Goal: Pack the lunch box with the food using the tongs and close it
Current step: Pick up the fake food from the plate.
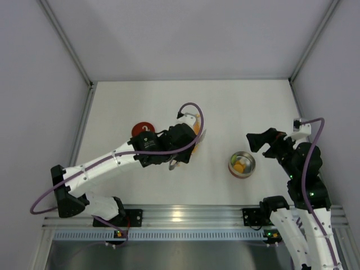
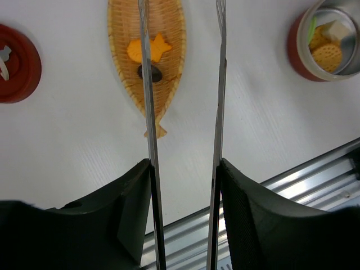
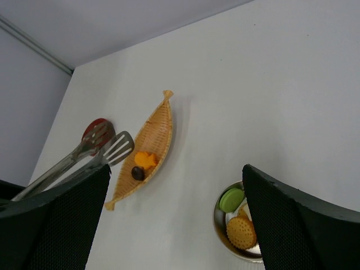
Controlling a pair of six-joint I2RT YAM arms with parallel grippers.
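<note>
My left gripper (image 2: 184,185) is shut on the silver tongs (image 2: 148,101), one finger pressing each arm; the arms stand apart. Their slotted tips (image 3: 115,147) hover over the orange leaf-shaped tray (image 2: 169,84), which holds an orange fish-shaped piece of food (image 2: 147,49) and a dark round piece (image 2: 151,73). The steel lunch box (image 1: 242,163) sits open to the right of the tray, with a green piece (image 3: 231,199) and a biscuit (image 3: 241,232) inside. Its red lid (image 1: 143,130) lies to the left of the tray. My right gripper (image 1: 251,142) is open with nothing in it, just above and behind the lunch box.
The aluminium rail (image 1: 185,216) runs along the near edge of the table. Grey walls with metal corner posts (image 1: 73,50) enclose the left, back and right sides. The left arm (image 1: 107,163) stretches diagonally across the near left of the table.
</note>
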